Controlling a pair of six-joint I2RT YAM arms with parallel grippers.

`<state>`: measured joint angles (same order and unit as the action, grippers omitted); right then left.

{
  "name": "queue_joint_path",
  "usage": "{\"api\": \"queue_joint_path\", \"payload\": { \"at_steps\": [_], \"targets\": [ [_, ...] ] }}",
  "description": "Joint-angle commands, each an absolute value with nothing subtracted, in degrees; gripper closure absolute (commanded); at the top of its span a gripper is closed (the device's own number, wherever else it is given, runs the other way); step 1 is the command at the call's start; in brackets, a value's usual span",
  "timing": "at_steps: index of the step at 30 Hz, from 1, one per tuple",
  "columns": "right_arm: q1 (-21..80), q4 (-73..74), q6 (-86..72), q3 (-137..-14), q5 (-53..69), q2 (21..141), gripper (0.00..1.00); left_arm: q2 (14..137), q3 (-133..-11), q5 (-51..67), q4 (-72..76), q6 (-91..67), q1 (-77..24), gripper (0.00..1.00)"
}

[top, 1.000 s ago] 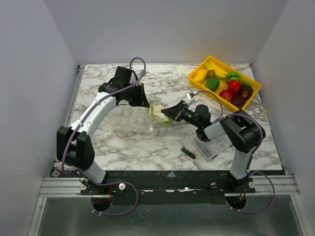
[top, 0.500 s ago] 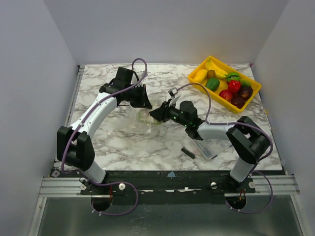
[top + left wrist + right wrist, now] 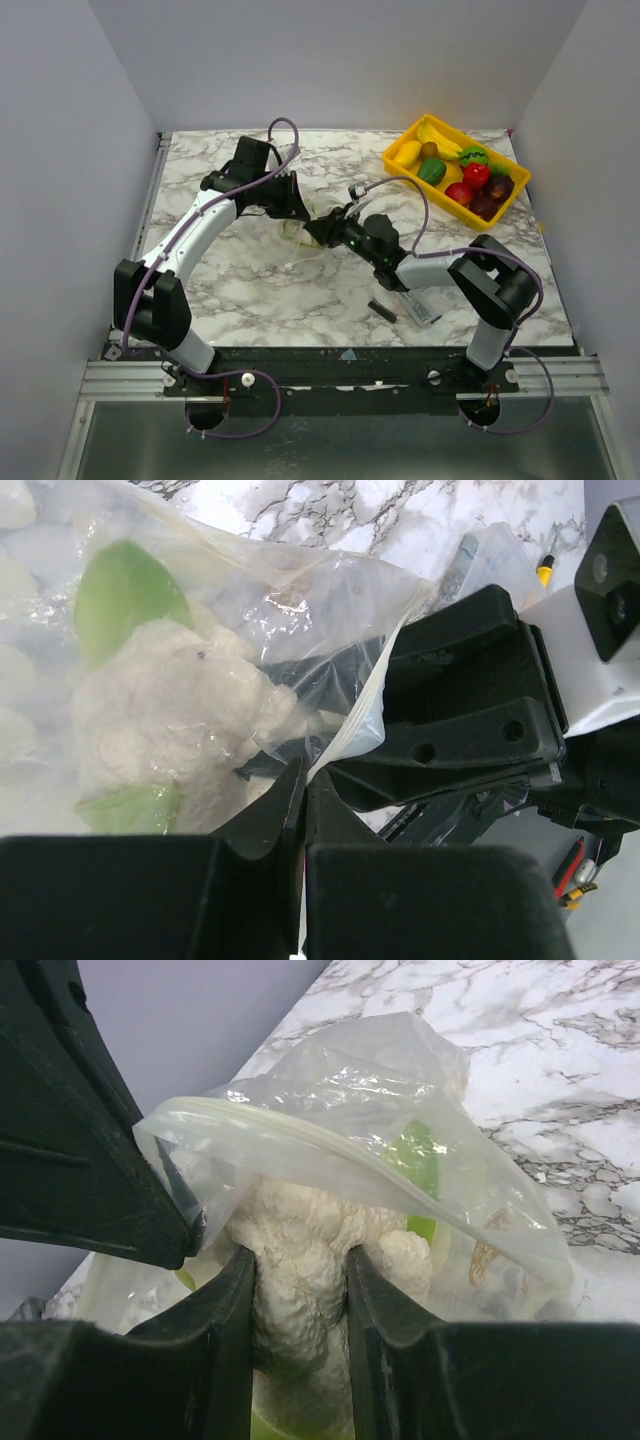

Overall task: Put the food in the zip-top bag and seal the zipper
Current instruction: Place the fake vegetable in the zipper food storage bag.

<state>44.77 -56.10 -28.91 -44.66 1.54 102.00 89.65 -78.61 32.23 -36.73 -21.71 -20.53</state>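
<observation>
Marble table: left jaws pinch zip-top bag, right jaws grip cauliflower inside.

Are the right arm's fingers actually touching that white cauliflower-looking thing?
Touching. The right wrist view shows both fingers pressed against the sides of the white cauliflower, inside the clear bag.

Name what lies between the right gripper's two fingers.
White cauliflower, clamped by the right gripper inside the zip-top bag; the right wrist view shows it.

right pincer shifted left, cauliflower deeper in zip-top bag
</observation>
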Motion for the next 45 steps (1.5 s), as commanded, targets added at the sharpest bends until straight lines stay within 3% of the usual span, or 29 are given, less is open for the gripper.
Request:
{"api": "queue_joint_path", "payload": {
  "at_steps": [1,7,17,20,24,28,32,37,42,45],
  "targets": [
    [44.7,-57.9,-30.0,-46.5,0.4,103.0,0.64,87.0,-77.9,33.9,-35.9,-22.1,-20.7,1.00],
    [44.7,-49.7,-33.3,-46.4,0.9,99.9,0.36,86.6,-77.6,32.4,-36.1,-22.4,-20.2,1.00],
    [44.7,-10.7,-33.2,-58.0,-5.1,92.8,0.24,86.8,-77.4,32.4,-36.0,-23.3,-19.0,1.00],
    [44.7,-4.8,-33.2,-59.9,-5.4,90.9,0.15,86.9,-77.4,32.4,-36.0,-23.2,-19.0,1.00],
    [44.7,2.5,-32.7,-62.5,-6.0,89.4,0.11,86.8,-77.3,32.4,-36.0,-23.1,-19.0,1.00],
    [44.7,2.8,-32.0,-62.0,-6.0,87.6,0.01,86.8,-77.4,32.8,-35.9,-23.1,-19.0,1.00],
    [44.6,5.3,-33.0,-64.9,-4.4,89.4,0.00,86.7,-76.9,33.1,-35.5,-23.2,-19.0,1.00],
    [44.6,4.6,-33.1,-63.0,-12.8,85.4,0.03,86.8,-77.0,32.9,-35.7,-22.9,-19.0,1.00],
    [43.8,3.3,-31.0,-62.3,-15.6,87.4,0.09,86.5,-77.2,33.2,-35.8,-22.9,-19.0,1.00],
    [41.1,-3.6,-33.8,-58.9,-10.7,89.8,0.18,86.4,-77.0,33.2,-35.7,-22.9,-19.0,1.00]
  ]
}}
